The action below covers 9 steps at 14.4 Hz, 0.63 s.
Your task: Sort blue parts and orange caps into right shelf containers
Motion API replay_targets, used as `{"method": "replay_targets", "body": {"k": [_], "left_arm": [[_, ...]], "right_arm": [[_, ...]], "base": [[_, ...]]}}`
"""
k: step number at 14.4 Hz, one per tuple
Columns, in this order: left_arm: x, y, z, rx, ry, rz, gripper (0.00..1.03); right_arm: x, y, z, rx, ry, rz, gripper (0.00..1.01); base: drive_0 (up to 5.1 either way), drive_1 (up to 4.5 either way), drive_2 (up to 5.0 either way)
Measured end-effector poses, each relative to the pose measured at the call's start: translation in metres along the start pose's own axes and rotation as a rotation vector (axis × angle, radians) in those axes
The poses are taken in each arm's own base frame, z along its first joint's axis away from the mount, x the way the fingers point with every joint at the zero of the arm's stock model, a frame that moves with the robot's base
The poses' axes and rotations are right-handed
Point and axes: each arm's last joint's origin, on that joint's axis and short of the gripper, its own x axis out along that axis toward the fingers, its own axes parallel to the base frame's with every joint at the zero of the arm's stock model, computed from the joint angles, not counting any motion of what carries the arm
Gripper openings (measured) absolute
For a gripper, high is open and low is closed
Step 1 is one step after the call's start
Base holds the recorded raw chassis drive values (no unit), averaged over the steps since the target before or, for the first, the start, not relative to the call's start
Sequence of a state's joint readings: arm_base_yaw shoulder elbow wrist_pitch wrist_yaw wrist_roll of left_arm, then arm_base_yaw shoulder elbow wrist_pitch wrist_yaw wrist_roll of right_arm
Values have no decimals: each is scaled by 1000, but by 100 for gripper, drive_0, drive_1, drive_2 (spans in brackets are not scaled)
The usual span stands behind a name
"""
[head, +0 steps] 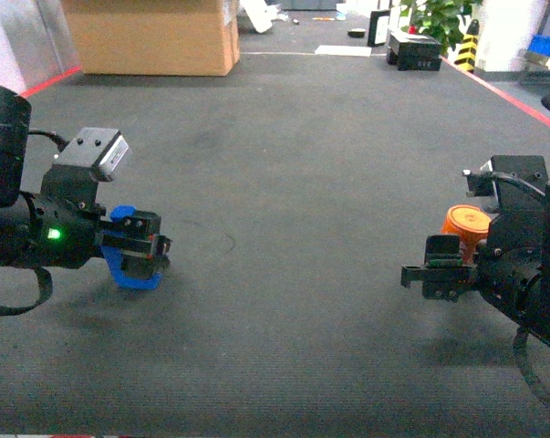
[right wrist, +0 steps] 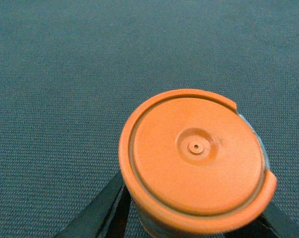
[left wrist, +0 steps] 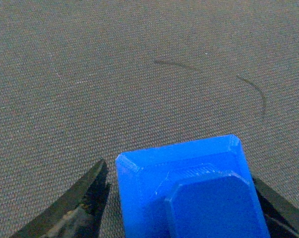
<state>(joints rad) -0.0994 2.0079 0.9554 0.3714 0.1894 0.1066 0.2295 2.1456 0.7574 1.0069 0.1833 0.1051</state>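
Observation:
My left gripper [head: 151,248] is low over the dark carpet at the left and closing on a bright-blue part [head: 131,270]. In the left wrist view that blue part [left wrist: 189,188] fills the space between the black fingers [left wrist: 82,198], with my left gripper [left wrist: 179,173] closing round it. At the right, my right gripper [head: 439,269] is closing on an orange cap [head: 466,222]. The right wrist view has the orange cap [right wrist: 196,153] with its round face toward the camera, between the fingers of my right gripper [right wrist: 194,198]. The shelf and its containers cannot be made out.
A large cardboard box [head: 156,36] stands at the back left. Black cases [head: 413,47] and a green plant [head: 439,16] are at the back right. Red floor lines [head: 512,96] border the carpet. Small blue shapes [head: 545,44] show at the far right edge.

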Motion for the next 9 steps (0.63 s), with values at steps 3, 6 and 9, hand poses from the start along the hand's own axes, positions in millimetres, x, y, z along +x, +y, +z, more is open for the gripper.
{"method": "replay_targets", "body": {"k": [3, 6, 9], "left_arm": [[0, 2, 1, -1, -15, 3, 47], [-2, 1, -3, -12, -42, 7, 44], [-25, 11, -2, -96, -182, 89, 44]], "right_arm": [[0, 0, 0, -13, 0, -4, 44], [-4, -1, 3, -16, -18, -7, 44], [-26, -3, 22, 1, -111, -10, 44]], "base": [[0, 0, 0], [0, 0, 0], [0, 0, 0]]}}
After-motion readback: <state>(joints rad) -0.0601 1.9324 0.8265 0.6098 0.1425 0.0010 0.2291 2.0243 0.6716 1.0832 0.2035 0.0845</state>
